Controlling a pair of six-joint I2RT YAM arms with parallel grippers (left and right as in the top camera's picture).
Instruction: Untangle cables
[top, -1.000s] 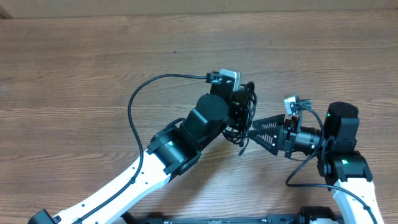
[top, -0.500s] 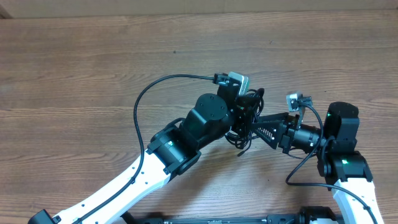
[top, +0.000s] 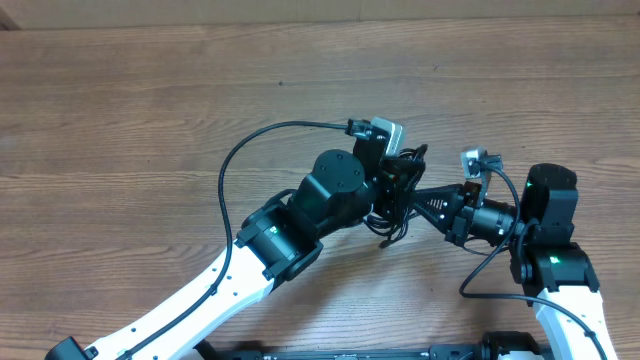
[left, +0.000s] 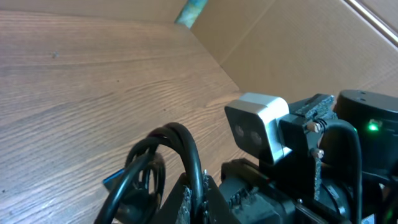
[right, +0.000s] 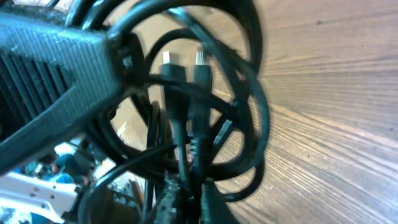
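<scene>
Cables (right: 199, 109) bunch where our claws meet. We pinch them tight in left claw (top: 386, 182) and right claw (top: 407, 198), tip to tip.

A brown wood-grain table (top: 120, 100) under even light, with a plain cardboard wall (left: 298, 43) behind

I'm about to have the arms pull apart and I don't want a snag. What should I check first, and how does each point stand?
1. Left hand shut on the cables: ok.
2. Right hand shut on the cables: ok.
3. Which strand the right hand pinches: cannot tell.
4. Cables separated: not ok, they overlap in one bundle.
5. Plug ends free of the bundle: not ok, two sit inside it.
</scene>
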